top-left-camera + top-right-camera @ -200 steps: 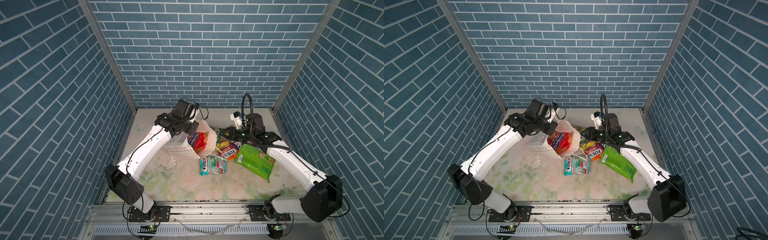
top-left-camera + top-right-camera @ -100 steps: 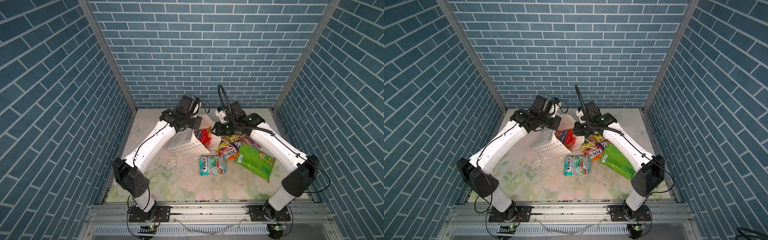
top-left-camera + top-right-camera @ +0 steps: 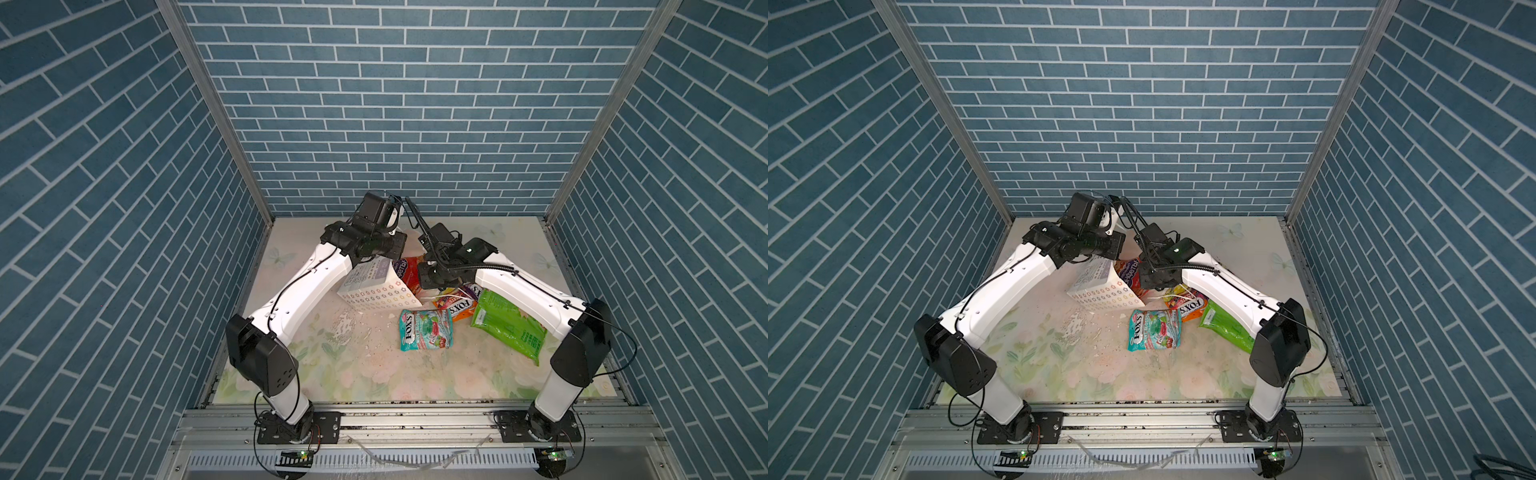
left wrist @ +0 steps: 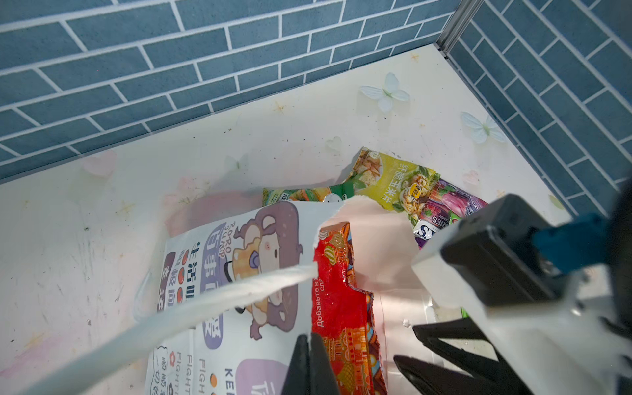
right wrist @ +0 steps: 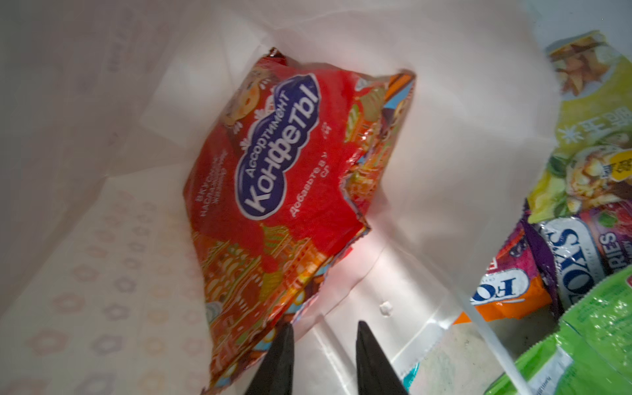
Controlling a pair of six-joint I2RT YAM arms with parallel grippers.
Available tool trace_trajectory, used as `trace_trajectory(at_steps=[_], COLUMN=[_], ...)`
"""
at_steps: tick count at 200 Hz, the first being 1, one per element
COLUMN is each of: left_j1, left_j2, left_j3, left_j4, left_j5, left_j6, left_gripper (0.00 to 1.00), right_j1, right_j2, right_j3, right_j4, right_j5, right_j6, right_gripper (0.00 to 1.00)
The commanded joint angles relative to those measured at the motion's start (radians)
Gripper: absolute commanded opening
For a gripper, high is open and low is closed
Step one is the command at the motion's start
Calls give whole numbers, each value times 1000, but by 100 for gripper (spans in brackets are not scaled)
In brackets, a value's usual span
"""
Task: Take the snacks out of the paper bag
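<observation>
The left end effector (image 4: 309, 338) is clamped tight on the rim of the paper bag (image 4: 239, 342). The right end effector (image 5: 324, 326), partly open and empty, sits inside beside the red candy packet (image 5: 273, 164).

White arm links (image 3: 309, 286) joined by black joint housings (image 3: 259, 359); black cables (image 3: 486, 266) routed alongside; black base plates (image 3: 328, 428) bolted onto aluminium rail (image 3: 415, 419); right gripper (image 5: 324, 328) black-fingered

Snack packet (image 5: 273, 178) inside paper bag (image 3: 376, 291)
</observation>
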Motion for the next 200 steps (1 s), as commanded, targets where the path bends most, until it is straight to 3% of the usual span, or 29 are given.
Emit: trace_trajectory(at_steps=[1,102,200], left_j1=[15,31,41], left_j2=[-58,-59,-68], left_j3=[-13,-22,-11], left_j4=[83,105,95], left_j5=[15,51,55], left_j6=[-9,-24,-14], left_gripper=[0,0,0], right_j1=[-1,0,-2], right_j2=[10,28,102], right_j3=[-36,-75,-40], right_j4=[32,176,152], right_j5=[81,10,67], right_j6=[67,86,86], right_gripper=[33,34,36])
